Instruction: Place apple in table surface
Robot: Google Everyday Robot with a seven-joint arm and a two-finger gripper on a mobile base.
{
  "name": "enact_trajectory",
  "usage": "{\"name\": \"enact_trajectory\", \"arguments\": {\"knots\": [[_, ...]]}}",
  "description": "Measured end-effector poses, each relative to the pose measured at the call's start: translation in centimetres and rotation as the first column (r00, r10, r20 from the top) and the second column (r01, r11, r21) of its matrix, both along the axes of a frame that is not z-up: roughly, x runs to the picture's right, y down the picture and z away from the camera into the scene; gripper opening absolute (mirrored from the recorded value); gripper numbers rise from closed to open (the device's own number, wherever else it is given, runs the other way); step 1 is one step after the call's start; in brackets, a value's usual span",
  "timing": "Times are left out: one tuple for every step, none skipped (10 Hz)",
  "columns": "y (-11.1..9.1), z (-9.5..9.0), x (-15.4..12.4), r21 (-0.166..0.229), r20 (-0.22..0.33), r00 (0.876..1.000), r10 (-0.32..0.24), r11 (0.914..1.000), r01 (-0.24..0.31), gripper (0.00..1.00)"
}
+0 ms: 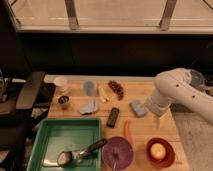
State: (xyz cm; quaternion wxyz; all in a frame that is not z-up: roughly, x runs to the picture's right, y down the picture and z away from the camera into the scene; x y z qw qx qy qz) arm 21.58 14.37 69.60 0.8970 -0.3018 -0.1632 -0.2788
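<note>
The apple (158, 150), pale yellow with an orange blush, sits inside a red bowl (170, 156) at the front right corner of the table surface (145, 132), a light wooden top. My white arm reaches in from the right and bends down over the table's right side. Its gripper (159, 120) hangs above and slightly behind the bowl, open, with nothing between its fingers. It is clear of the apple.
A green tray (45, 145) holding a dark scoop lies front left. A purple plate (118, 152), an orange carrot (127, 131), a black remote (113, 116) and a blue sponge (137, 107) crowd the middle. A white cup (61, 83) stands back left, a black chair (27, 92) beside it.
</note>
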Motion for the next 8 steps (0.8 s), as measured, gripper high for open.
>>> {"name": "enact_trajectory", "arguments": {"knots": [[-0.1, -0.1, 0.0, 0.003, 0.005, 1.0, -0.006, 1.0, 0.006, 0.76], [-0.1, -0.4, 0.0, 0.011, 0.01, 1.0, -0.029, 0.9995, 0.029, 0.76], [0.2, -0.9, -0.5, 0.029, 0.034, 0.995, -0.091, 0.9955, 0.09, 0.76], [1.0, -1.3, -1.0, 0.04, 0.065, 0.988, -0.137, 0.9901, 0.134, 0.76], [2.1, -1.8, -0.2, 0.037, 0.066, 0.987, -0.149, 0.9885, 0.147, 0.76], [2.9, -2.1, 0.4, 0.03, 0.062, 0.988, -0.143, 0.9896, 0.141, 0.76], [3.8, -2.1, 1.0, 0.02, 0.057, 0.989, -0.135, 0.9908, 0.134, 0.76], [5.1, -1.9, 2.2, 0.003, 0.044, 0.991, -0.125, 0.9922, 0.125, 0.76]]}}
